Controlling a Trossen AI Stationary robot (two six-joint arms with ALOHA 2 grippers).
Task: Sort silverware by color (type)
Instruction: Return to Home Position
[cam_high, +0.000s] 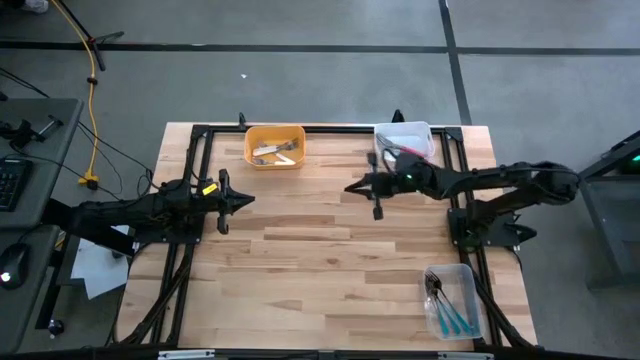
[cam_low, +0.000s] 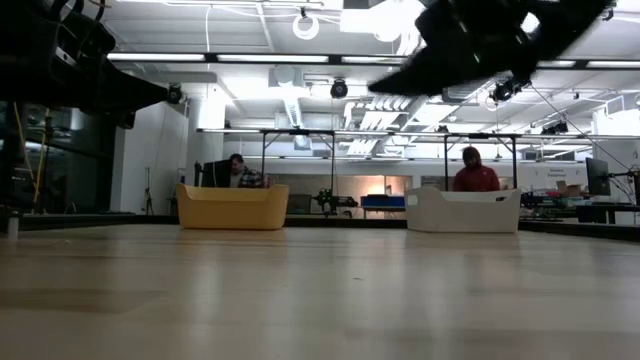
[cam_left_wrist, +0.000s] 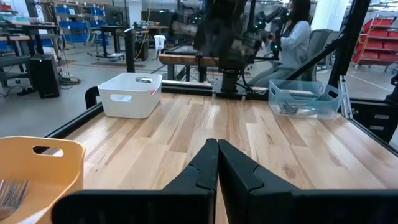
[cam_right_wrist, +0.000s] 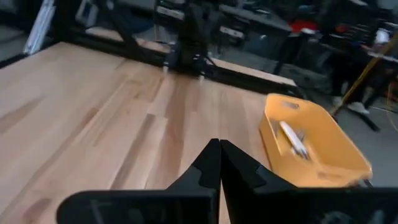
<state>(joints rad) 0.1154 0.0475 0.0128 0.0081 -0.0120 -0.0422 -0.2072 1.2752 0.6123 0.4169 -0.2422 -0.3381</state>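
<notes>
— Where's the silverware vs your grippers?
— All binned. White forks (cam_high: 276, 152) in yellow bin (cam_high: 249, 145), near your left gripper (cam_high: 243, 200). Pink forks (cam_high: 412, 150) in white bin (cam_high: 405, 125), near your right gripper (cam_high: 350, 187). Blue forks (cam_high: 450, 316) in transparent bin (cam_high: 452, 268), well apart from both.
— Fingers?
— Both pairs pressed together, holding nothing.
— Anything hard to see?
— Low view: bin walls hide the contents, and your arms are cut off at the top.

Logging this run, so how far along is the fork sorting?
Sorting looks done: white forks in the yellow bin, pink forks in the white bin, blue forks in the clear bin. Nothing in hand: the left gripper and right gripper are shut, empty. No forks left on the table.
</notes>
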